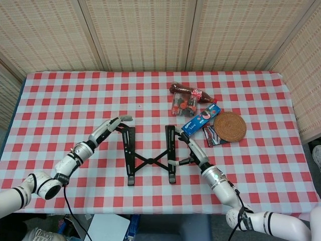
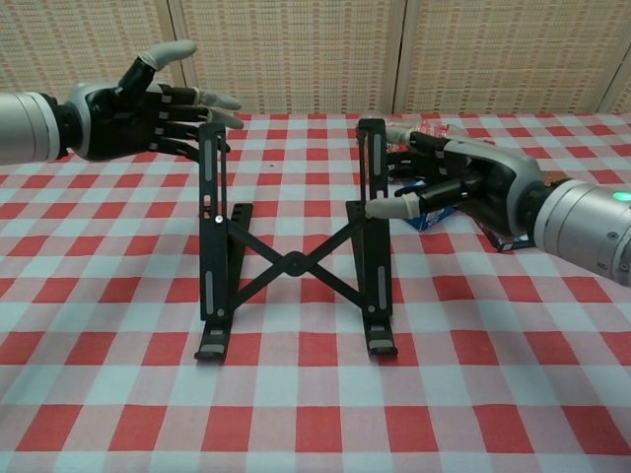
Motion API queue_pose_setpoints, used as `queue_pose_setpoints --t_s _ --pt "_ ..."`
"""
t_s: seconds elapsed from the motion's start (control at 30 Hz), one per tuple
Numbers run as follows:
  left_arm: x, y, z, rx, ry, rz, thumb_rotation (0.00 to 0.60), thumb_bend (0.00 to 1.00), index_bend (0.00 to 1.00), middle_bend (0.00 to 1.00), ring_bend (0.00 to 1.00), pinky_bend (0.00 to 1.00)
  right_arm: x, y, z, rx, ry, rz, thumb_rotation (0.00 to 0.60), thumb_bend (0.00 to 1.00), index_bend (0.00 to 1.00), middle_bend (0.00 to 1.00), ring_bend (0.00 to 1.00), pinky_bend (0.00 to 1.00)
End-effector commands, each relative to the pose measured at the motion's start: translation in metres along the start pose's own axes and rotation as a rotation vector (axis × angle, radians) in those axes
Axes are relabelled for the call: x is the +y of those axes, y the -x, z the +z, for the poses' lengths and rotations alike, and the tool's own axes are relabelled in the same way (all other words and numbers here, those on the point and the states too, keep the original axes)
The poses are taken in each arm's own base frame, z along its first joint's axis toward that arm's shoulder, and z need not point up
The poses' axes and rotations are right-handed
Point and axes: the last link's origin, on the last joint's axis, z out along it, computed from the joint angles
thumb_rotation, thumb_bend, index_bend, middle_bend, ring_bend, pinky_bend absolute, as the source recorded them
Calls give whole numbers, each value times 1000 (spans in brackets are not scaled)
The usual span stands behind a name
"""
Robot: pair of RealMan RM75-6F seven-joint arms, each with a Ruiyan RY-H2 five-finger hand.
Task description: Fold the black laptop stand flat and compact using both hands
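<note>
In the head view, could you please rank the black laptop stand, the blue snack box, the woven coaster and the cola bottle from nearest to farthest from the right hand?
1. Black laptop stand: right hand at its right rail.
2. Blue snack box: just beyond the hand.
3. Woven coaster: farther to the right of the box.
4. Cola bottle: farthest back.
</note>
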Motion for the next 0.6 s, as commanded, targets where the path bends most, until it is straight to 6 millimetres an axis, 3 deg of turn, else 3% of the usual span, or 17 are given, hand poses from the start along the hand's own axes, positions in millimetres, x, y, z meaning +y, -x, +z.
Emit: queue_pose_setpoints --t_s 0.03,0.4,0.6 --pt "-1 2 1 -9 1 -11 70 229 146 171 251 328 0 4 0 -15 -2 -2 600 35 29 102 25 73" --pt "-3 9 -12 -55 7 -70 83 228 221 290 357 445 -1 1 -4 -62 -42 -9 600 34 29 102 25 73" --pt "0 12 -26 -112 28 -81 87 229 290 419 446 509 -1 0 -15 -113 -93 -50 600 34 29 103 25 73"
